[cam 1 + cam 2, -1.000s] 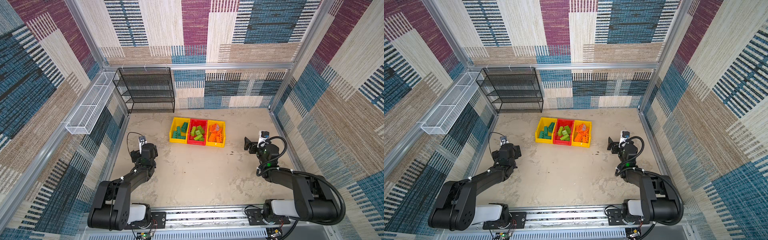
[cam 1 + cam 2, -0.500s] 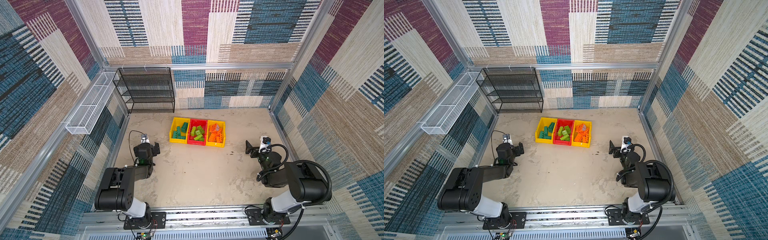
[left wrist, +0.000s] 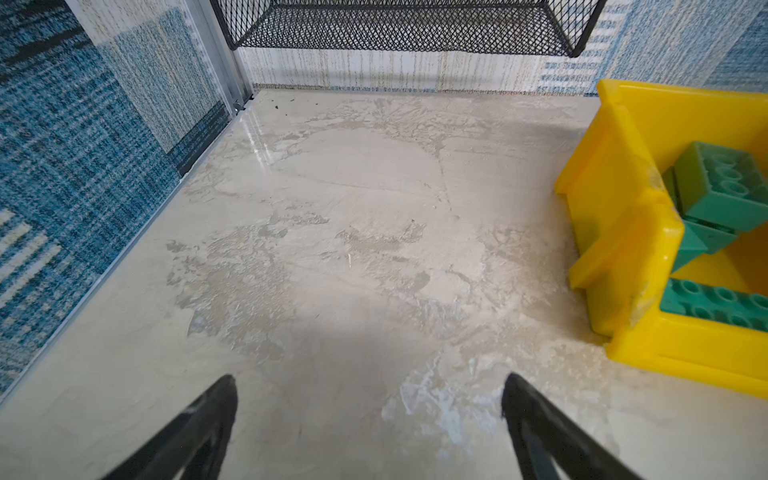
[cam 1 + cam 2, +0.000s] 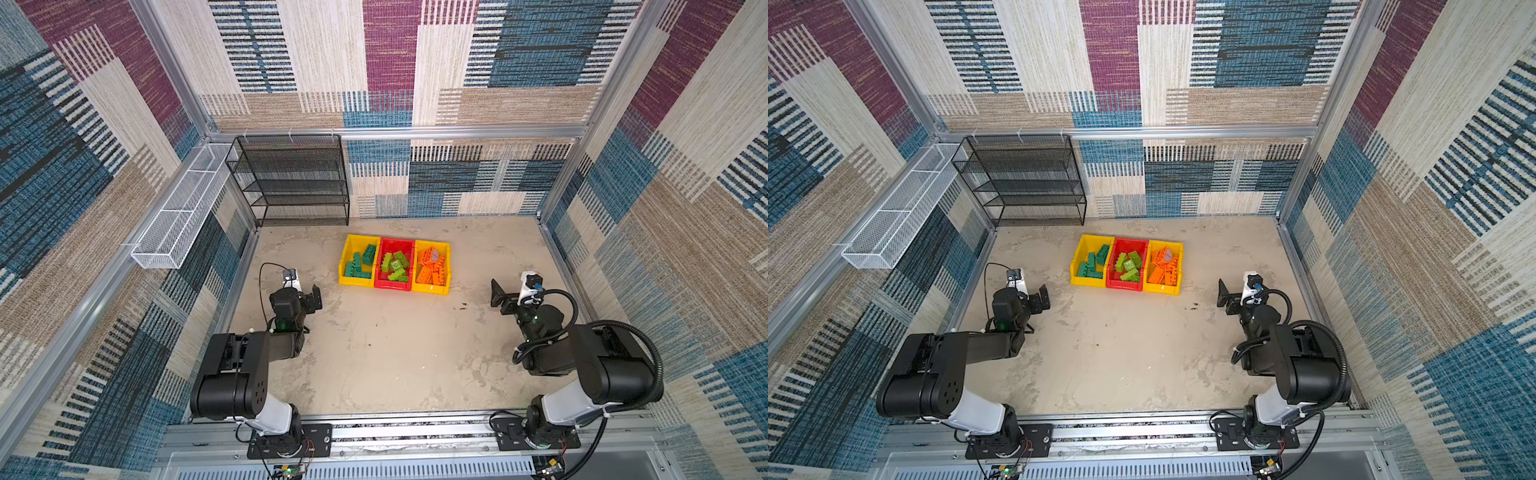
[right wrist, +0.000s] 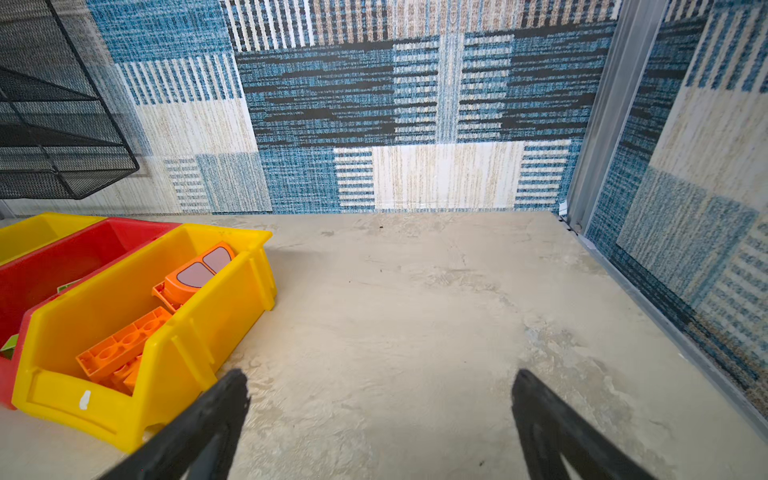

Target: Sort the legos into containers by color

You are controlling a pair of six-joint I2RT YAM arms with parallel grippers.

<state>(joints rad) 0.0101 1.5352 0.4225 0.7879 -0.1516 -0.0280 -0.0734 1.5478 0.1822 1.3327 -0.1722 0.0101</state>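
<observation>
Our two arms have folded back toward the near side. Left claw (image 3: 369, 382) and right claw (image 5: 380, 376) are wide, holding nothing. The legos (image 4: 397, 264) lie sorted in three bins (image 4: 394, 286), far and between the claws, nearer the left one.

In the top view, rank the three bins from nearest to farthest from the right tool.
1. Yellow bin of orange legos, at the row's end toward the right tool.
2. Red bin, in the middle.
3. Yellow bin of teal legos, at the far end.
</observation>
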